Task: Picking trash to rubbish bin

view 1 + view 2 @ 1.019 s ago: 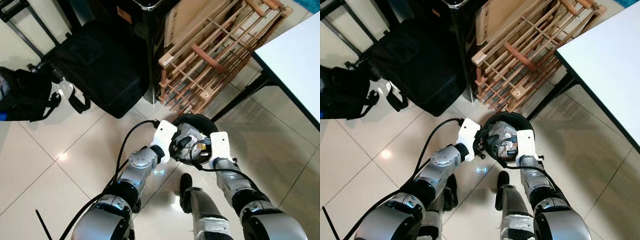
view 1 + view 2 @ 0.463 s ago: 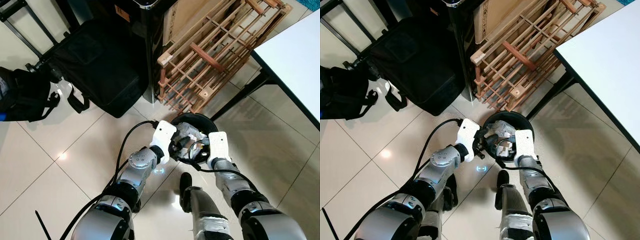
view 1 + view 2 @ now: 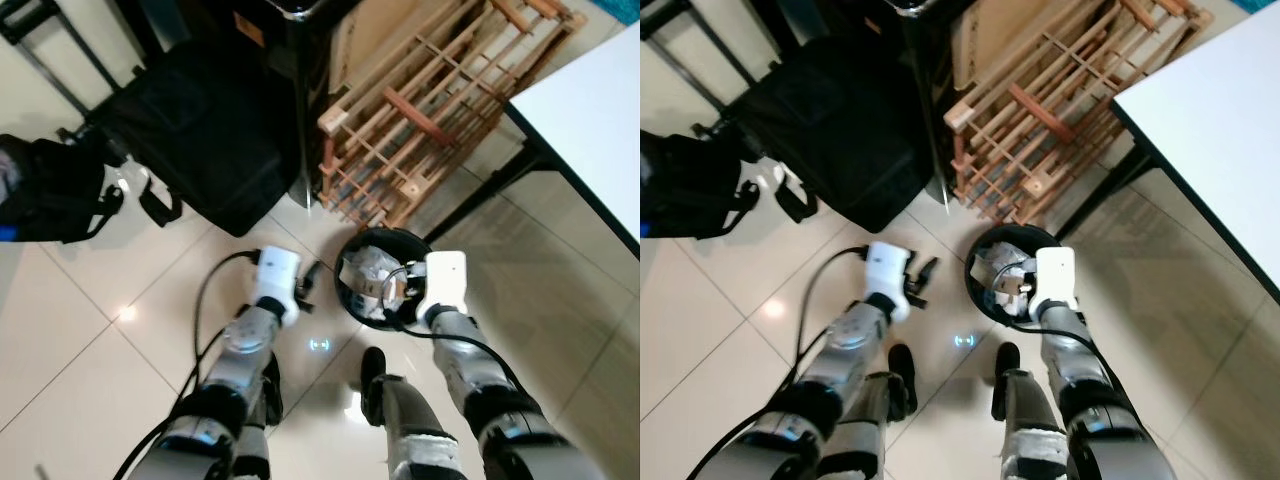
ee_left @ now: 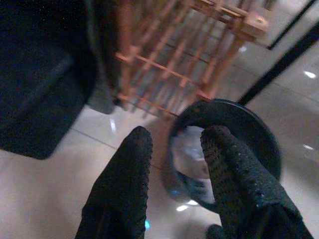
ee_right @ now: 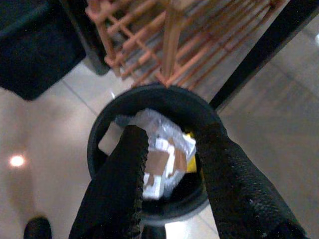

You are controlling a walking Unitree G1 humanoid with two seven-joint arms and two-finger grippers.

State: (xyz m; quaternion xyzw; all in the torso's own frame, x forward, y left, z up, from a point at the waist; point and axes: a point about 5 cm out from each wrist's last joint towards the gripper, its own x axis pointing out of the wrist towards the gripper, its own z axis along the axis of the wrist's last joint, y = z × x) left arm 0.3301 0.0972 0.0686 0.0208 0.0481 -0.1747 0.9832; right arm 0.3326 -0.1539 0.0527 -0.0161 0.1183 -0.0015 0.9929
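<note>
Seen from the robot's head, looking down at a glossy pale tiled floor (image 3: 90, 350). Nearest are the robot's two silver arms and its dark feet.

The left claw (image 3: 305, 283) hangs over bare tile just beside the rubbish bin's rim, to the bin's left. Its two black fingers (image 4: 124, 184) are spread apart with nothing between them.

The right claw (image 5: 169, 174) hovers over the opening of the rubbish bin (image 3: 352, 308), a small round black bin standing on the floor just ahead of the feet. Its fingers are also spread, holding nothing.

Inside the bin lies the trash (image 5: 162, 159): crumpled clear plastic, white paper, bits of brown card and a scrap of yellow, piled together below the rim.

Just beyond the bin, a wooden slatted rack (image 3: 430, 100) leans tilted against dark furniture, its lower edge close to the bin's far side. To the right of the rack, a white worktop (image 3: 590, 120) on a black leg (image 3: 490, 185) reaches in from the corner.

Further left, a large black bag (image 3: 190, 140) sits on the floor. Another dark bag with straps (image 3: 45, 190) lies at the far left edge.
</note>
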